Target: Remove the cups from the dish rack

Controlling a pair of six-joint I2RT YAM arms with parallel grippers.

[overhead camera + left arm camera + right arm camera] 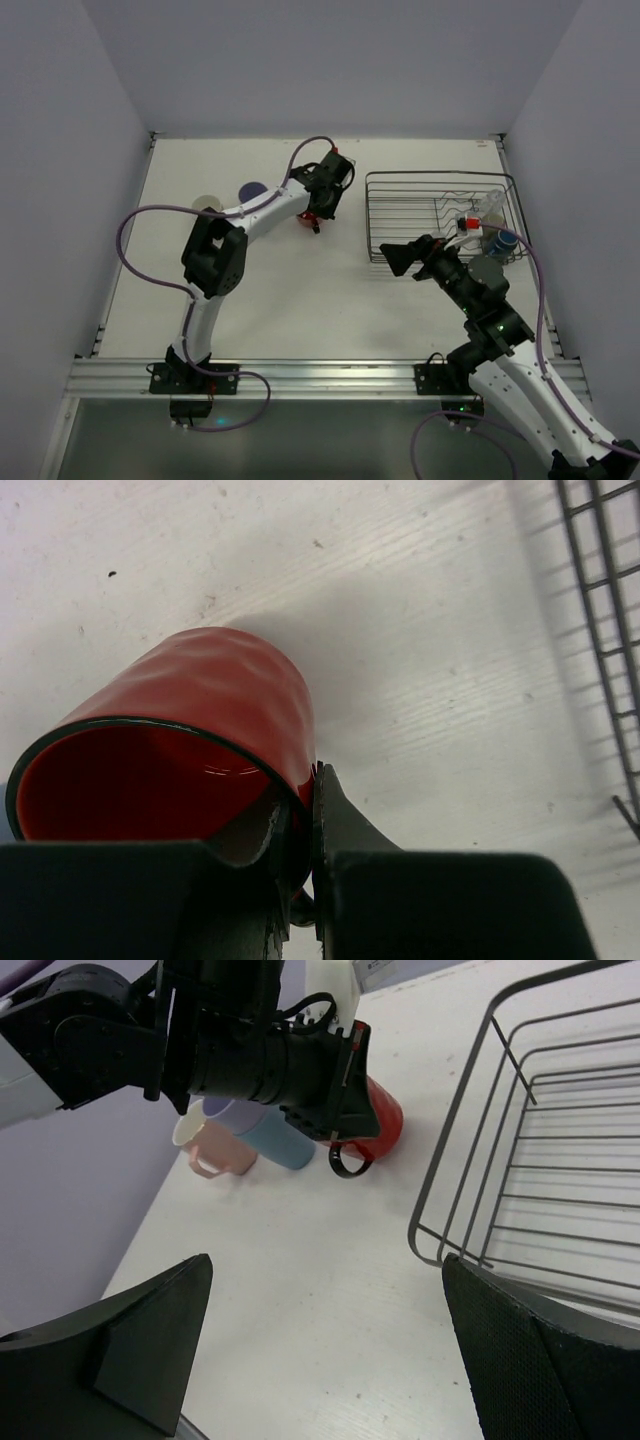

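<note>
My left gripper point(300, 802) is shut on the rim of a red cup point(215, 690), one finger inside and one outside. It holds the cup tilted, low over the table, left of the dish rack point(372, 215). From the right wrist view, the red cup point(387, 1118) with its black handle sits under the left gripper point(335, 1095). My right gripper point(330, 1345) is open and empty at the rack's point(470, 1130) near left corner; in the top view it point(399, 258) hovers there. A clear glass point(488, 208) and a blue cup point(501, 241) stand at the rack's right end.
A pink cup point(215, 1150) and a light blue cup point(275, 1142) with a lavender inside point(225, 1110) stand together on the table just left of the red cup. In the top view they show as a pale cup point(207, 203) and a dark one point(252, 190). Walls enclose the table.
</note>
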